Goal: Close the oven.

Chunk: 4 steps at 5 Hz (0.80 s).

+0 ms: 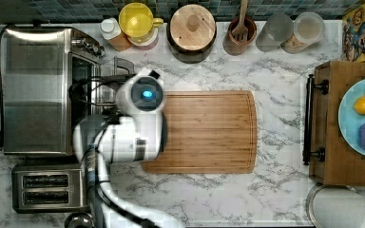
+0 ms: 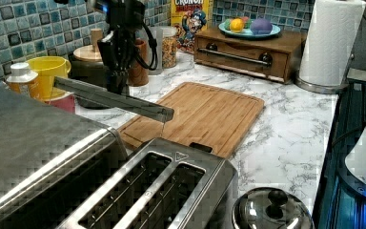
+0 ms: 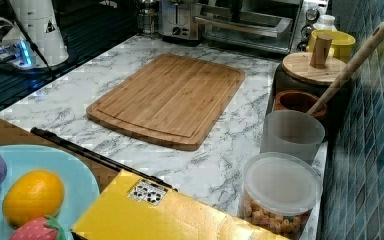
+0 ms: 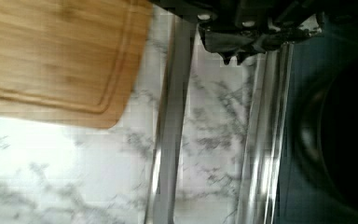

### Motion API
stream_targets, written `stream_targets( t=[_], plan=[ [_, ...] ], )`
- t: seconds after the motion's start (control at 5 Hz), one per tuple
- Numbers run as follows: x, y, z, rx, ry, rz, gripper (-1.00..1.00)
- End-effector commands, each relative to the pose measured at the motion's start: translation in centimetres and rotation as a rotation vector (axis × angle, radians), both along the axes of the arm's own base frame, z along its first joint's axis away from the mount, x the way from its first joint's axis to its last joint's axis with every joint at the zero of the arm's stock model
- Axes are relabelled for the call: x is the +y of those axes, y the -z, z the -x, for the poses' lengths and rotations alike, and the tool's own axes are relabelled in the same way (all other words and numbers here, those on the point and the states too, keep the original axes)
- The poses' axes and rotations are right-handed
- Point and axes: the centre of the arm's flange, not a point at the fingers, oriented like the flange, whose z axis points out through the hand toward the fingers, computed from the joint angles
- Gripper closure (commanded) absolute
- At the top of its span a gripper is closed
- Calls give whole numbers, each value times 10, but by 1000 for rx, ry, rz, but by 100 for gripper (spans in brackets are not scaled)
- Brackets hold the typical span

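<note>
Top view has the oven [image 1: 35,90] at the left of the frame, a big steel box. Its door [image 1: 105,83] hangs open toward the board [image 1: 204,130] in the middle. The arm sits over the door, so the gripper is under it there.

Left view has the door [image 2: 114,100] sticking out at a tilt, partly raised, in the middle left, long way running across the frame. The gripper [image 2: 116,78] stands just behind it, close to its far edge. Its fingers are nearly closed and not holding anything.

Wrist view adds the bar handle [image 4: 170,130] and the glass pane beside it, with the dark oven inside at the right.

I think the door must swing up, toward the oven.
</note>
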Motion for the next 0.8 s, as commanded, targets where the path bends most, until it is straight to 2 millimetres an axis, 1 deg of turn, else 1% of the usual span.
stream_targets(
  t=[0.2,0.4,0.6,0.8],
  plan=[
    [210,-125,22,-149,-195,63,100],
    [238,-134,53,-329,-83,245,100],
    [223,-164,51,-357,25,286,100],
    [204,-204,69,-413,117,261,100]
  ],
)
